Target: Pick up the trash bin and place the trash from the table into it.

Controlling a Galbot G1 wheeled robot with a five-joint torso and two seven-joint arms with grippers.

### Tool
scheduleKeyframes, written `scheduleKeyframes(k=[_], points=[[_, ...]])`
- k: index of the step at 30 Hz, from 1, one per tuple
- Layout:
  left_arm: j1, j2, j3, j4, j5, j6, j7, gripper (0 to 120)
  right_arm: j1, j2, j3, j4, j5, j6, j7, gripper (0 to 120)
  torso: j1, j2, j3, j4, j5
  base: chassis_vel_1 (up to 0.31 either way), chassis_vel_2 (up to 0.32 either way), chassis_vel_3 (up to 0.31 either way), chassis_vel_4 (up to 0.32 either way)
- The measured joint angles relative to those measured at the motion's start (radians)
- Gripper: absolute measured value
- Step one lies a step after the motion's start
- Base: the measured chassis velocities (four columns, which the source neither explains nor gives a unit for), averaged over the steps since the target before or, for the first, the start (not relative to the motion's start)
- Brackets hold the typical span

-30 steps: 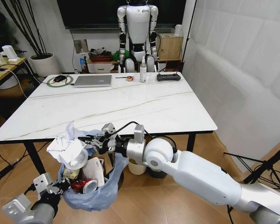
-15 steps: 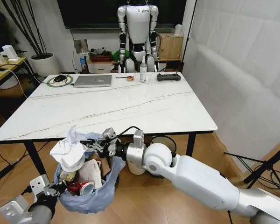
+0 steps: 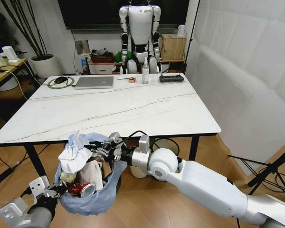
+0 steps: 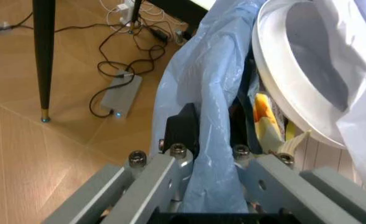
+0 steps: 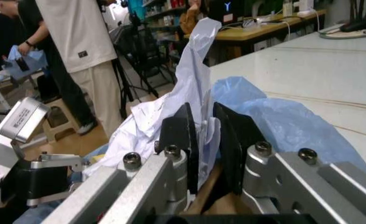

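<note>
Right gripper [image 5: 205, 140] letting go of the crumpled white tissue [image 3: 76, 151] over the mouth of the trash bin [image 3: 92, 197], just in front of the table [image 3: 133, 107] edge. Left gripper [image 4: 201, 158] pinched on the blue bag liner [image 4: 201, 93] at the bin's rim, carrying the bin off the floor. Bin looks packed: paper plate [image 4: 295, 84], red can [image 3: 83, 189], cardboard. Risk: the tissue sits high on the heap and may spill over the rim on release; the thin liner may slip or tear in the left grip.
</note>
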Motion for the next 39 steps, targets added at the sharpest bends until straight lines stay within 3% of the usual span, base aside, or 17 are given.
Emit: scheduleKeyframes(k=[5,10,16,18,26,31,35,36,39], points=[[-0.001,0.001,0.0,0.001,0.0,0.0,0.0,1,-0.002,-0.008,0.006,0.005,0.0,0.004,0.0,14,0.0,0.0,0.0,0.0,0.0001,0.0,0.0,0.0,0.0],[0.0,0.001,-0.001,0.001,0.0,0.0,0.0,1,0.001,-0.019,0.009,0.013,0.003,0.003,0.012,29,0.0,0.0,0.0,0.0,0.0001,0.0,0.0,0.0,0.0],[0.0,-0.001,-0.001,0.001,0.0,0.0,0.001,1,0.005,-0.041,0.008,0.032,0.015,-0.004,0.03,55,0.0,0.0,0.0,0.0001,0.0001,0.0,0.0,0.0,0.0],[0.0,-0.002,-0.001,0.001,0.0,0.0,0.001,1,0.005,-0.047,0.008,0.036,0.016,-0.004,0.031,58,0.0,0.0,0.0,0.0001,0.0001,0.0,0.0,0.0,0.0],[-0.001,-0.008,0.004,0.005,0.003,0.0,0.004,1,-0.001,-0.106,0.023,0.088,0.039,-0.007,0.059,89,0.0,0.0,0.0,0.0001,0.0001,0.0,0.0,0.0,0.0],[0.0,-0.01,0.006,0.006,0.005,0.0,0.005,1,-0.02,-0.138,0.112,0.127,0.047,-0.007,0.15,100,0.0,0.0,0.0,0.0001,0.0002,0.0,0.0,0.0,0.0],[-0.002,-0.007,0.021,0.01,0.009,0.0,0.012,1,-0.136,-0.246,0.323,0.186,0.065,-0.007,0.248,100,0.0,0.0,0.0,0.0002,0.0002,0.0,0.0,0.0,0.0],[-0.002,-0.007,0.021,0.01,0.009,0.0,0.012,1,-0.136,-0.246,0.323,0.186,0.065,-0.007,0.248,100,0.0,0.0,0.0,0.0002,0.0002,0.0,0.0,0.0,0.0],[-0.007,-0.01,0.025,0.015,0.014,-0.003,0.017,1,-0.304,-0.294,0.487,0.209,0.048,0.007,0.25,100,0.0,0.0,0.0,-0.0006,0.0003,0.0,0.0,0.0,0.0]])
